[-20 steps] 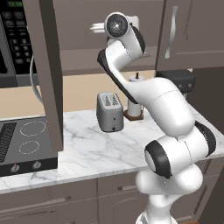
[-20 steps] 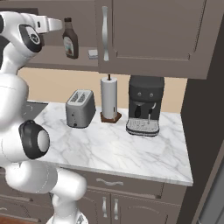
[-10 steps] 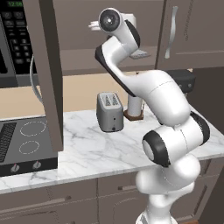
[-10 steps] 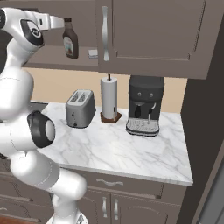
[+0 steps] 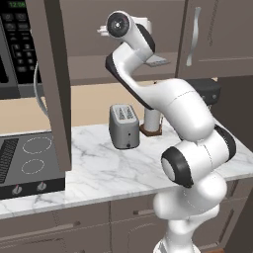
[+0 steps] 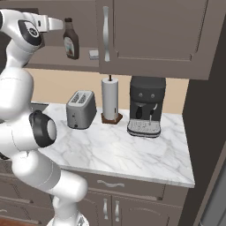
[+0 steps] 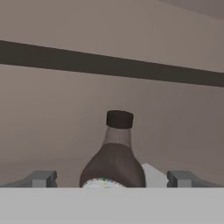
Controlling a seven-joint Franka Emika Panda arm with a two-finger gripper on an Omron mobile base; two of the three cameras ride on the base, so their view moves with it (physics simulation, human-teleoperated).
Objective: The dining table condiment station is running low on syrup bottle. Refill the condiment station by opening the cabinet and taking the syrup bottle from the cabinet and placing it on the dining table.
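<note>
Below the cabinet, a marble counter carries toaster, paper roll and coffee machine — bottle upright on the shelf, just ahead of the gripper's spread tips; a small box just beside.

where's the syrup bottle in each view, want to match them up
Left base view: hidden behind the arm.
Right base view: syrup bottle upper left, upright on the open cabinet shelf.
Hand view: bottom centre, just ahead of the open end effector fingertips.
Shared landmark: toaster on the counter.
</note>
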